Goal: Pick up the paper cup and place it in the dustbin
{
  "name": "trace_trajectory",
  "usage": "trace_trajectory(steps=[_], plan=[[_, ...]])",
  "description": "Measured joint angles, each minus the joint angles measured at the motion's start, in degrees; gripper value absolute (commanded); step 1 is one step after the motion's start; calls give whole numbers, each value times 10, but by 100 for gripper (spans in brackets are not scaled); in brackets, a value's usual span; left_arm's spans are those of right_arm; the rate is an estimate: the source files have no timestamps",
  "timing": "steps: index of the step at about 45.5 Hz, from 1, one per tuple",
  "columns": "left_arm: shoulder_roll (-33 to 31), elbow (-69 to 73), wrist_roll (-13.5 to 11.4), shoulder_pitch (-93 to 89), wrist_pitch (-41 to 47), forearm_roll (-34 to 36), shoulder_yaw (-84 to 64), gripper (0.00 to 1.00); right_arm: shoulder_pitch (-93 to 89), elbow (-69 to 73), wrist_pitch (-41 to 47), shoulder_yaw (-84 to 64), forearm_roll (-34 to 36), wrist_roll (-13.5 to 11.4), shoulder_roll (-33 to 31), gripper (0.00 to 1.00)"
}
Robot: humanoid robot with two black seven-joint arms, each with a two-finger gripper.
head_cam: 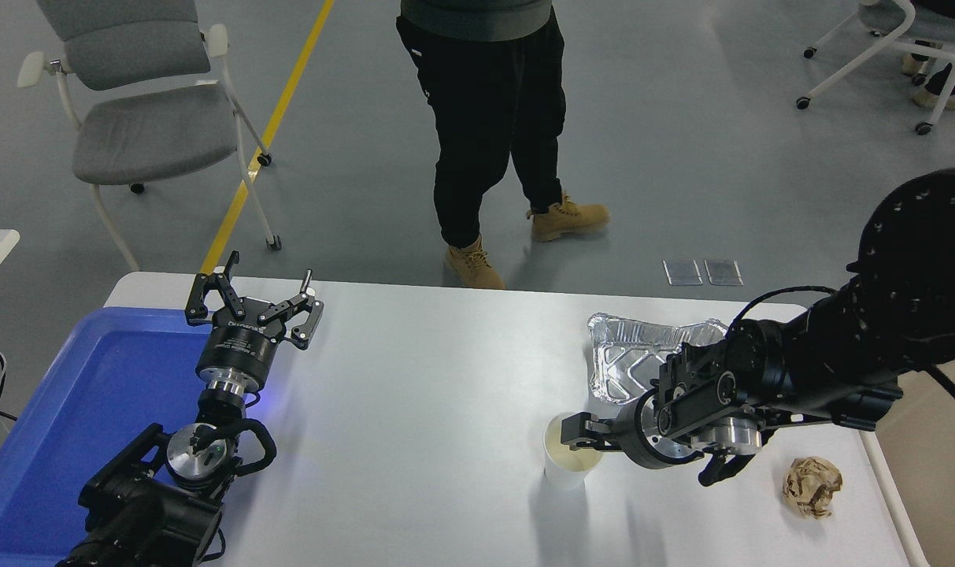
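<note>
The paper cup (569, 459) stands upright on the white table (414, 409), right of the middle, its cream inside showing. My right gripper (648, 453) hangs just right of the cup with its jaws spread wide. Its left finger (581, 432) reaches over the cup's right rim, and the other finger (717, 470) is hidden beneath the gripper's body. Whether the left finger touches the cup I cannot tell. Part of the beige dustbin (938, 472) shows past the table's right edge. My left gripper (253, 303) is parked open at the lower left.
A shiny foil tray (631, 346) lies behind the right gripper. A crumpled brown paper ball (812, 486) lies at the near right. A blue plastic tray (91, 394) lies under the left arm. A person (493, 134) stands at the far side. A grey chair (131, 118) stands at the far left.
</note>
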Motion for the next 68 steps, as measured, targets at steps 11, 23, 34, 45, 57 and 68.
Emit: trace_trajectory(steps=[11,23,34,45,57,68], plan=[[0,0,0,0,0,0,0,99,-5,-5,0,1,-8,0,0,25],[0,0,0,0,0,0,0,99,-8,-7,0,1,-16,0,0,0],[0,0,0,0,0,0,0,99,-3,-4,1,1,-17,0,0,0],[0,0,0,0,0,0,0,99,19,19,1,2,-17,0,0,0],[0,0,0,0,0,0,0,99,117,86,25,-5,-32,1,0,0],[0,0,0,0,0,0,0,99,248,127,111,-17,-45,2,-32,0]])
